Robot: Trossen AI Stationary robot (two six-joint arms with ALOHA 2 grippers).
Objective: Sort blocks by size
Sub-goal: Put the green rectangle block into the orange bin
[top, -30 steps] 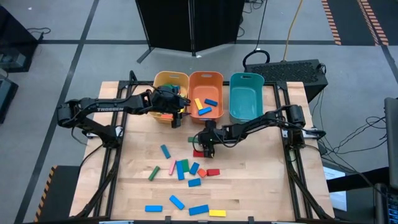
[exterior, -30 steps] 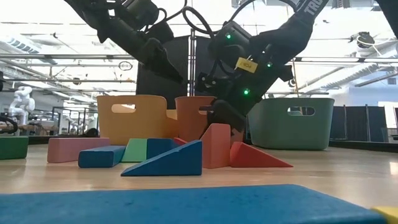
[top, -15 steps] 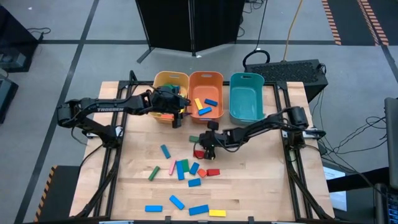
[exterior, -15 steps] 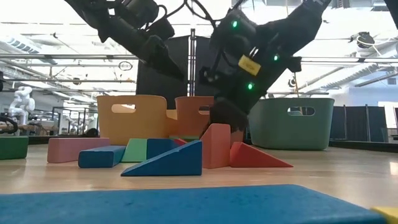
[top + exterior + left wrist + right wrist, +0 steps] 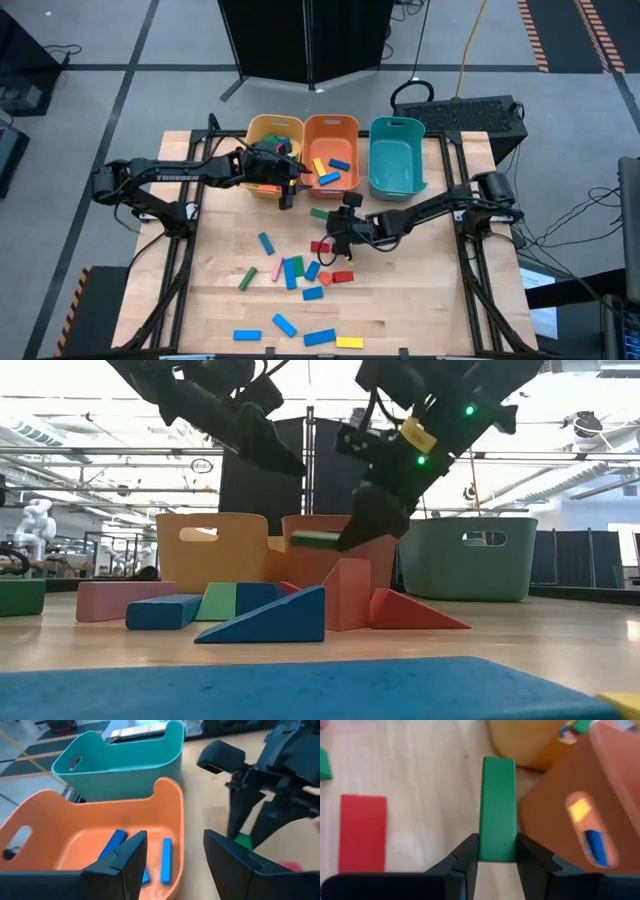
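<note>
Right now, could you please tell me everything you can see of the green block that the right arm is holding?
The green block is a plain rectangular bar that looks like painted wood, evenly green with a smooth face. The right pincer grips it by one end across its narrow width, so most of its length juts forward. In the low view it hangs level above the table, touching nothing else. It is beside the orange bin, near that bin's front wall, with a red block on the table below.
</note>
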